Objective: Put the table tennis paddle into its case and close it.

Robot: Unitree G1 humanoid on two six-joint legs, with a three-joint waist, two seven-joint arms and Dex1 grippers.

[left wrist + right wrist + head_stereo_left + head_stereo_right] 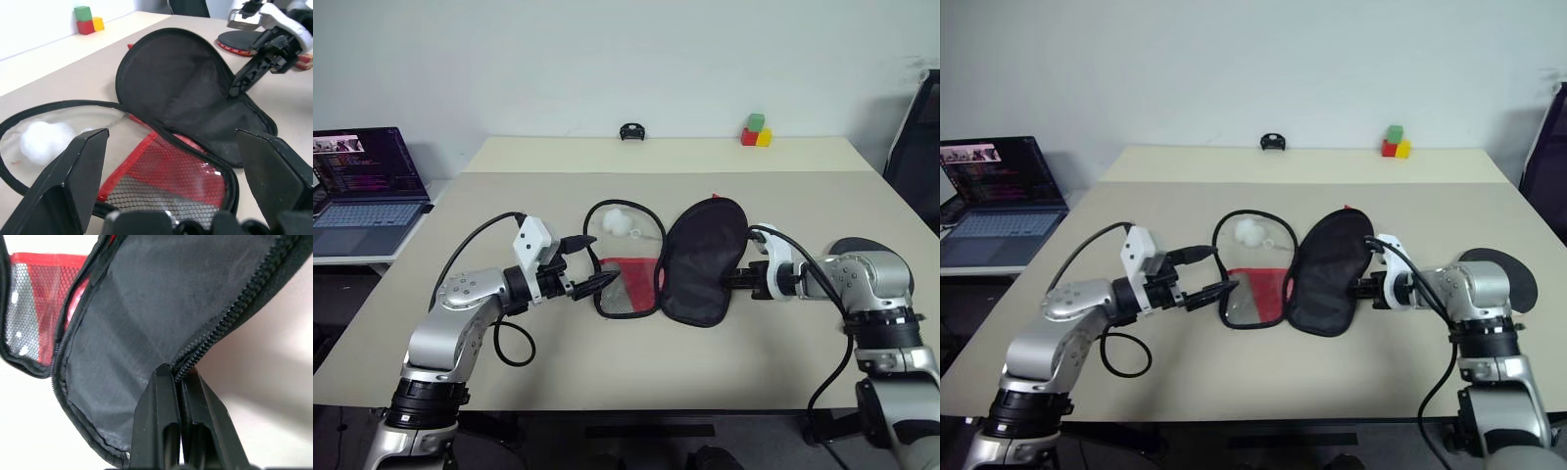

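Observation:
The case (pixel 700 259) lies unzipped in the middle of the table. Its black flap (pixel 146 323) is folded out to the right, and its left half shows a clear panel and a red mesh pocket (pixel 161 171). A white pom-pom (pixel 617 221) rests on that left half. My right gripper (pixel 731 281) is shut on the flap's zipper edge (pixel 205 345). My left gripper (pixel 589 263) stands open at the case's left rim, with nothing between its fingers. The table tennis paddle (pixel 242 41) lies flat on the table to the right of the case, partly hidden behind my right arm.
An open laptop (pixel 367 191) sits on a side table at the left. Red, green and yellow blocks (pixel 756 130) and a small black object (pixel 630 131) stand at the table's far edge. A dark chair (pixel 915 147) is at the right.

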